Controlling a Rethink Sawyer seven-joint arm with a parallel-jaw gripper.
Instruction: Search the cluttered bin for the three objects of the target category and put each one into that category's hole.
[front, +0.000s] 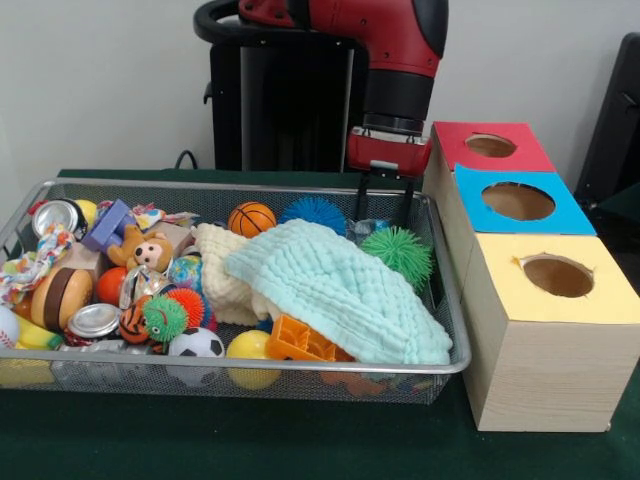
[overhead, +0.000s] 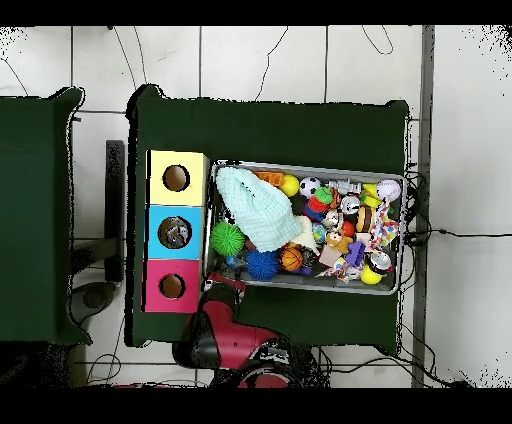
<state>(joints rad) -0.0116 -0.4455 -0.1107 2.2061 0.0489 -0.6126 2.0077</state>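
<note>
The wire-mesh bin (front: 300, 366) is packed with toys; it also shows in the overhead view (overhead: 398, 270). My gripper (front: 383, 220) hangs from the red arm into the bin's far right corner, between a blue spiky ball (front: 313, 212) and a green spiky ball (front: 398, 250). Its two black fingers (front: 361, 200) stand apart. A small patch of clear bluish plastic (front: 366, 230) shows at their tips; I cannot tell whether they touch it. The blue-topped hole (front: 518, 201) is the middle one of the box row. From overhead, something greyish lies inside the hole (overhead: 175, 232).
A mint cloth (front: 340, 285) and a cream cloth (front: 225, 270) cover the bin's middle. Silver cans (front: 93, 320), an orange basketball (front: 251, 218), a soccer ball (front: 196, 345) and a teddy (front: 145, 248) lie to the left. Red-topped (front: 490, 146) and yellow-topped (front: 557, 275) holes flank the blue one.
</note>
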